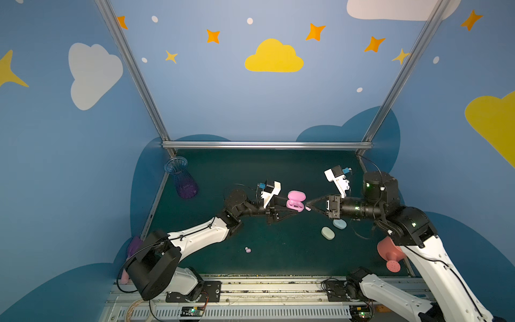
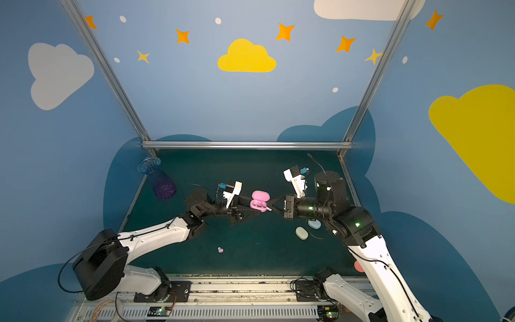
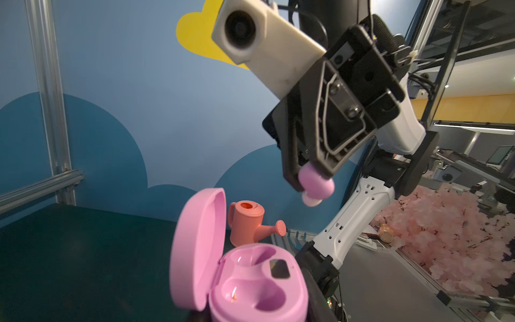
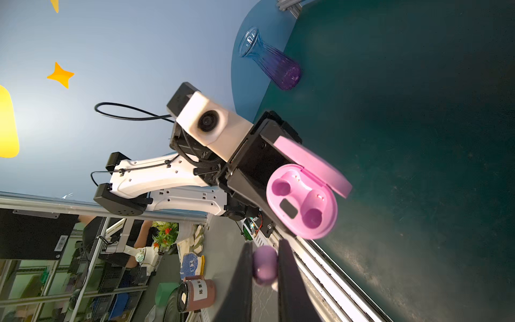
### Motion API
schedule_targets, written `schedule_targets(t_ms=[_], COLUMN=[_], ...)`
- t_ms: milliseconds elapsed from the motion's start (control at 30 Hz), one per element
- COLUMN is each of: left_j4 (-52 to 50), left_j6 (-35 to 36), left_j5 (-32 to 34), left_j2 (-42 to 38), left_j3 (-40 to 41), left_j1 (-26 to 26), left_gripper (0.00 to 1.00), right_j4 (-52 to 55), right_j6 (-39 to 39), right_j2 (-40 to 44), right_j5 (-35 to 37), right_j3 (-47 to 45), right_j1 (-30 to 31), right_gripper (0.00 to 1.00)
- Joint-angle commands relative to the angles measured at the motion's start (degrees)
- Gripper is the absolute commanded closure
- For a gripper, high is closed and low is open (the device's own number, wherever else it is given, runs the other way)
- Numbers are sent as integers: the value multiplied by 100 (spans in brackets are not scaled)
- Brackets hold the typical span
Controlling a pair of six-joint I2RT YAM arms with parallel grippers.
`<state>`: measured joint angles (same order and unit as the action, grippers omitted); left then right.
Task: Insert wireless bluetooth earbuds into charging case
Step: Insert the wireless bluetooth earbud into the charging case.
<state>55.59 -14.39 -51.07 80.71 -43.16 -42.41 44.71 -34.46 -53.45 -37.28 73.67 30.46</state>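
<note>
Pink case (image 3: 259,292): base cut off by the frame edge in the left wrist view. Pinched earbud (image 4: 265,264): blurred in the right wrist view, shape unclear. Loose earbud (image 1: 247,249) on the mat (image 1: 250,172) is too small to make out; blue case (image 2: 314,224) is in plain view just below the right arm (image 2: 312,207).

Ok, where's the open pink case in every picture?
Both top views: the pink case is just below the picture's middle, between the two arms' tips.
Left wrist: bottom centre, large, with its lid open and both wells empty.
Right wrist: right of centre, wells facing the camera.
Shared landmark: the pink earbud pinched in the right gripper, close beside the case in all four.
</note>
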Motion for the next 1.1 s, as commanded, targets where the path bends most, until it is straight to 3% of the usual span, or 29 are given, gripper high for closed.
schedule_targets(t_ms=[0,733,1067], left_j4=[412,155,9], left_j6=[-190,73,206], left_j5=[-269,-211,-123], left_j2=[-36,-367,-511], left_j3=[-76,40,84], left_j1=[14,-71,-83], left_gripper=[91,91,91], right_j4=[-334,-841,-580], right_j6=[-16,-275,-246], right_j2=[-57,-306,-212], right_j5=[-178,-139,-37], right_j3=[-50,-253,-331], right_j1=[-7,225,285], right_gripper=[88,87,87])
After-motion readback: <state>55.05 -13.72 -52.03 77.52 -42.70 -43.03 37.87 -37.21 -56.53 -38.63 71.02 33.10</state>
